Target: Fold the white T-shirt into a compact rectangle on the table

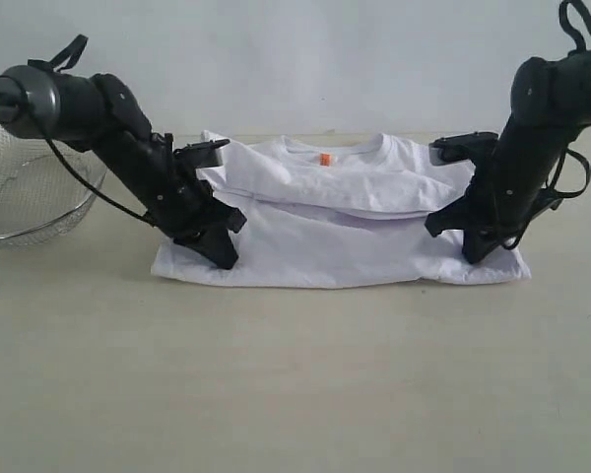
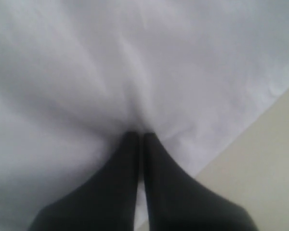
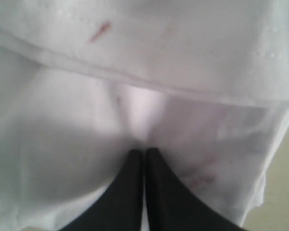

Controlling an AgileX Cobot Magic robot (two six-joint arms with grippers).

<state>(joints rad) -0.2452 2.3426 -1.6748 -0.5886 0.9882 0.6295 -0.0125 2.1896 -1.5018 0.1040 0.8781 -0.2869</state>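
Observation:
The white T-shirt lies partly folded on the table, collar and orange neck tag at the far side, with an upper layer doubled over the lower one. My left gripper presses down on its near left corner, and my right gripper on its near right corner. In the left wrist view the gripper is shut, with cloth puckering at its tips. The right gripper is shut the same way on cloth below a folded edge with faint red marks.
A round wire-mesh basket stands at the far left behind my left arm. Bare tabletop shows in front of the shirt, and beside the cloth in the left wrist view and the right wrist view. A pale wall rises behind the table.

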